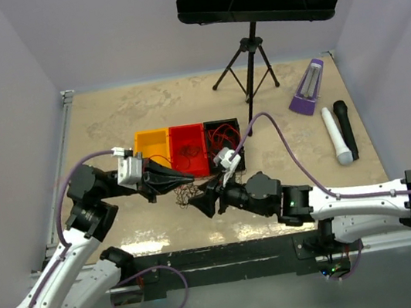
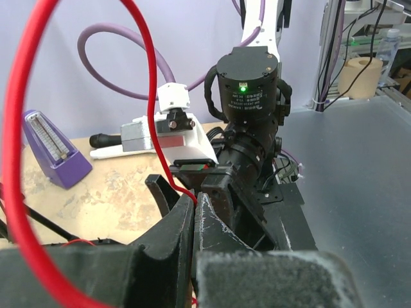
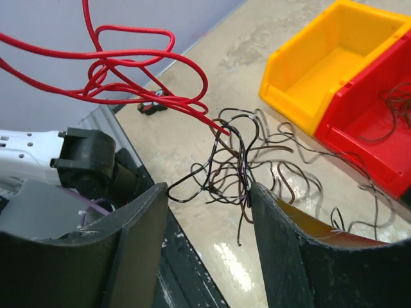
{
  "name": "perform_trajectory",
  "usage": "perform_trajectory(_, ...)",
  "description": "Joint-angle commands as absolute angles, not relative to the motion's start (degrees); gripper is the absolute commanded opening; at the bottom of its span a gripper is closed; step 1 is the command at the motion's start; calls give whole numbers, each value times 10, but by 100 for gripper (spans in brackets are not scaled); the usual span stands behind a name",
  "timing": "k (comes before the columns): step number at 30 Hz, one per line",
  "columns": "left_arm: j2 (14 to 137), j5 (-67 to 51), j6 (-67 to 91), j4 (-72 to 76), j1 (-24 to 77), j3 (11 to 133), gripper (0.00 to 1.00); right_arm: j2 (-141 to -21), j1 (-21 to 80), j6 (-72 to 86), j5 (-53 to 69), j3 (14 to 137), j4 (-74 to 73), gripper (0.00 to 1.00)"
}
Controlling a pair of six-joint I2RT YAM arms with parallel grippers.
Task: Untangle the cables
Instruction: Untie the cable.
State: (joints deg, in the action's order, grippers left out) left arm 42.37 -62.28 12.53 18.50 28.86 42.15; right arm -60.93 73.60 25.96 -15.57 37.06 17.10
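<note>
Tan table (image 1: 121, 113), red bin (image 1: 186, 130) holding dark cables (image 1: 188, 155)

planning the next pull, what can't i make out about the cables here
- Top view: the dark cables are too small and partly under the left hand and right hand.
- Left wrist view: the red cable leaves the top edge; its ends are unseen.
- Right wrist view: whether red and dark strands knot or merely overlap; the red bin is cut by the right edge.

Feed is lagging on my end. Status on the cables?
Left gripper shut on red cable, lifted in loops. Right gripper open over dark tangle on table. Red runs into tangle, not freed. Yellow bin close by, nothing blocking.
</note>
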Motion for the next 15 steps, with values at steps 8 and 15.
perform_trajectory(8,418,-628,163,225,284,453,0,-672,751,252,-216,402,222,71)
perform_trajectory(15,419,-631,193,253,284,468,0,-693,751,268,-282,401,215,55)
